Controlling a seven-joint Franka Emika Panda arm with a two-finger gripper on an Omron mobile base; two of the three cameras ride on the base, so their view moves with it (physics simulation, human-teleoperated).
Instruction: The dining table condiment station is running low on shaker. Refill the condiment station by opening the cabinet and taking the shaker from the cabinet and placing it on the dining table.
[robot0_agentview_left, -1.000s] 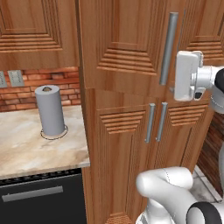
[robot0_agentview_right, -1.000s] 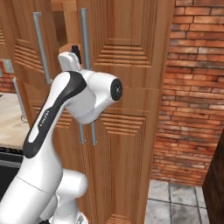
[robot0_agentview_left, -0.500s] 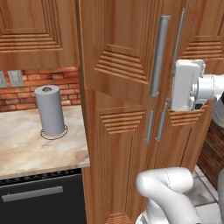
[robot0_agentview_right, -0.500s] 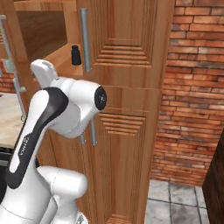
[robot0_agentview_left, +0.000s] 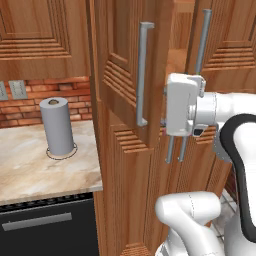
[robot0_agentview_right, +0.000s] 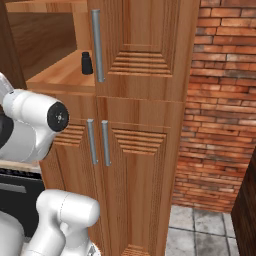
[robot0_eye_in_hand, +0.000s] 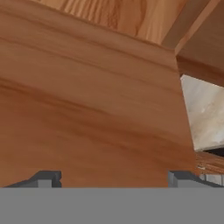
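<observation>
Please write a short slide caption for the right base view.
Cabinet left door swung open, small black shaker standing on the shelf inside.

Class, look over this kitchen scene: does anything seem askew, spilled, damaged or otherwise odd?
Nothing stands out. The cabinet's left upper door is swung open, which suits the job; the shaker stands upright on its shelf, and the paper towel roll stands straight.

Shaker (robot0_agentview_right: 87, 63) on shelf in cabinet (robot0_agentview_right: 145, 75) (left door open).

The cabinet's left door (robot0_agentview_left: 131, 75) stands swung outward, blocking approach from the left. The shelf (robot0_agentview_right: 62, 75) around the shaker (robot0_agentview_right: 87, 63) is bare. The right door (robot0_agentview_right: 145, 47) remains closed.
</observation>
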